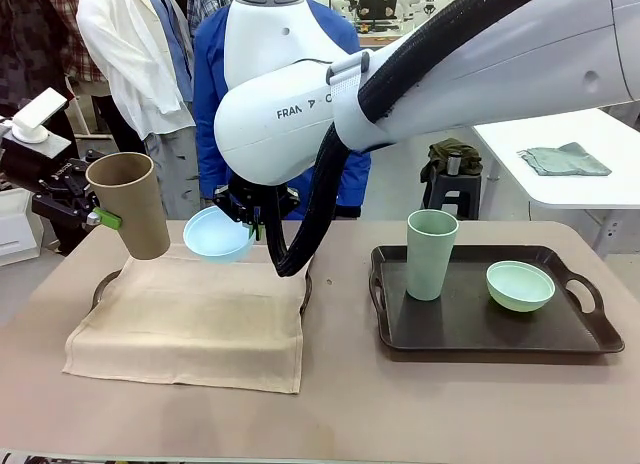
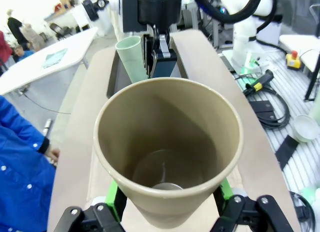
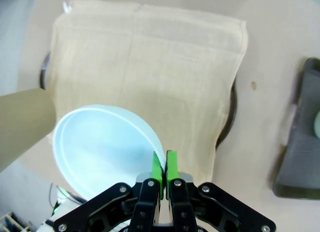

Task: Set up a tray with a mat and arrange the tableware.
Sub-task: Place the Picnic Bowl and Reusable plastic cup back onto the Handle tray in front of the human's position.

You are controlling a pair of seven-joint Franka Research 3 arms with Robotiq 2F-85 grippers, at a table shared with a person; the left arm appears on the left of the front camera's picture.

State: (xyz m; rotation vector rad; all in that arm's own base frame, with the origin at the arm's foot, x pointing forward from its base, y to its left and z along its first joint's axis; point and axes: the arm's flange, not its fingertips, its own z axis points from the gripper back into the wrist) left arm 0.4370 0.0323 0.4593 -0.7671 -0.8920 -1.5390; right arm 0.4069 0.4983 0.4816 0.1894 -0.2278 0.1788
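The left gripper [image 1: 105, 219] clamps the tan cup [image 1: 130, 204] above the mat's [image 1: 190, 319] far left corner, and the right gripper [image 3: 165, 167] pinches the light blue bowl [image 1: 218, 234] by its rim just beside it (a thin hold), so I judge the bowl may slip or knock the cup.

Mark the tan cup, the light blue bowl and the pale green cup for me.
tan cup [image 1: 137, 209]: front view, middle of its outer wall.
light blue bowl [image 1: 215, 235]: front view, its inner surface.
pale green cup [image 1: 431, 259]: front view, middle of its side.
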